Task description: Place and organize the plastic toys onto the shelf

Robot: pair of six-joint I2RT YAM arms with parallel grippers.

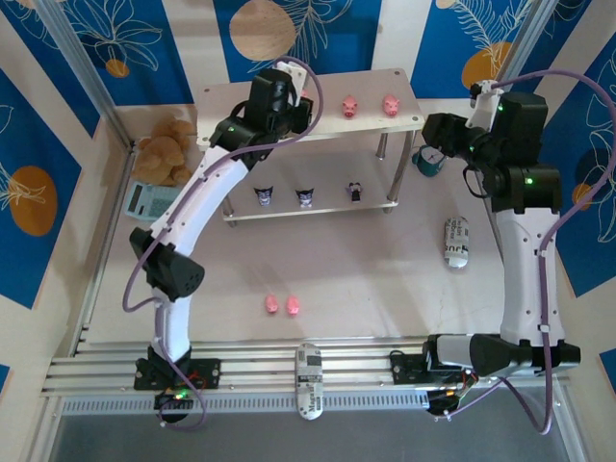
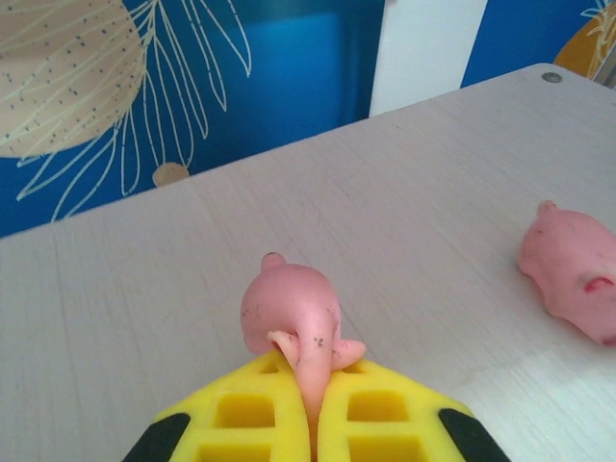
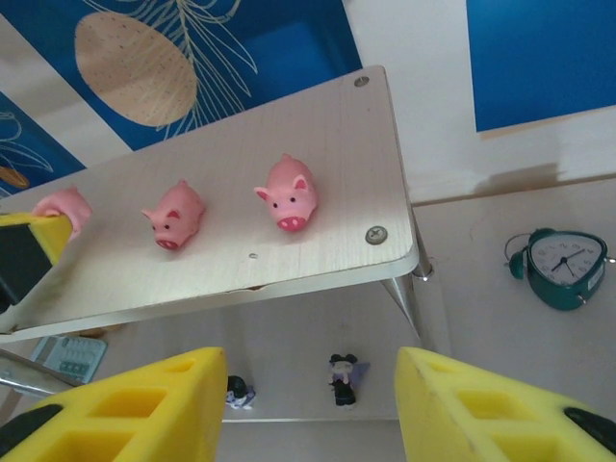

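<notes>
Pink pig sits pinched by its head between the left fingers, which are closed on it with almost no gap. Its body sticks straight out beyond the fingertips, long axis in line with them, tail pointing away. It appears to rest on the top board of the shelf, though whether its feet truly touch I cannot tell.

Off to the right of those fingers stands a second pig, and a third stands further right again, so the held one extends that row. Releasing it looks like the step in hand: the fingers need only part and draw straight back along the pig's axis, or it may tip.

The right fingers are half open with nothing between them, hovering off the shelf's right end; three dark figurines stand on the lower board below and ahead of them.

Two more pigs lie side by side on the tabletop, well behind both sets of fingers and, by my reckoning, closer to the left arm.
</notes>
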